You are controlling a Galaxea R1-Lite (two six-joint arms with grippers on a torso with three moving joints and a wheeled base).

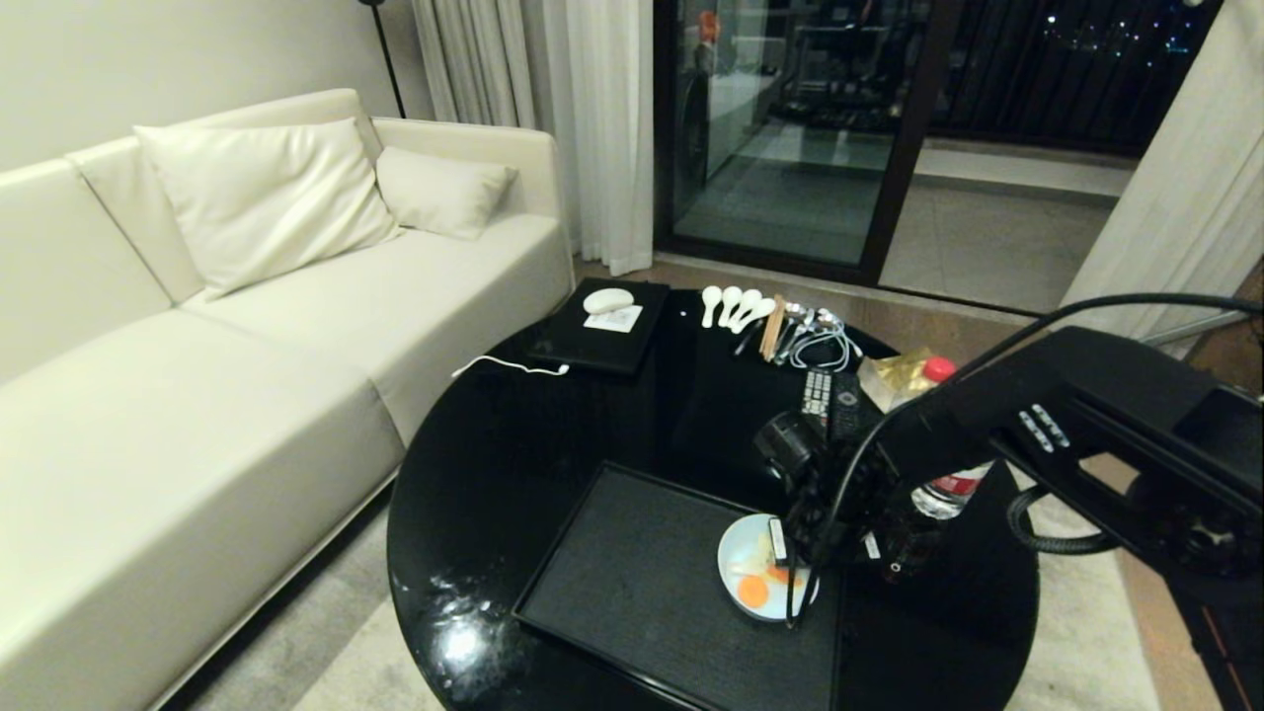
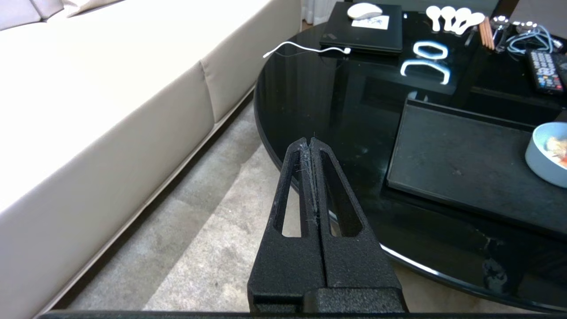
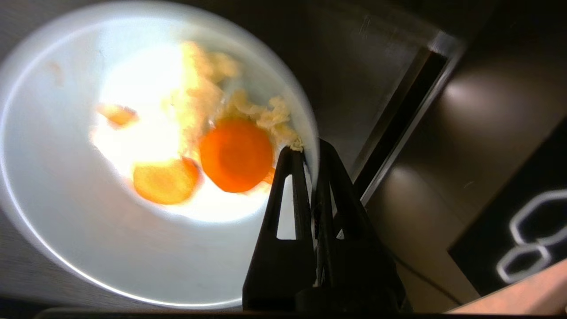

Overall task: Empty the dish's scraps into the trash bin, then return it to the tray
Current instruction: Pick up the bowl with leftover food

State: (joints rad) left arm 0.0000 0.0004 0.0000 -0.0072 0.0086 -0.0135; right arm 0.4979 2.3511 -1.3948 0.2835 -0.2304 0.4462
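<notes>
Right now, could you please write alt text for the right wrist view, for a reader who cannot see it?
The right end effector is shut on the rim of a small pale dish, one finger inside and one outside. The dish holds the scraps: orange round slices and pale yellow bits. It sits on the black tray, near the tray's rim.

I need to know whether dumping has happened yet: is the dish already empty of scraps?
No. In the right wrist view the dish holds orange slices and pale bits, the scraps.
</notes>
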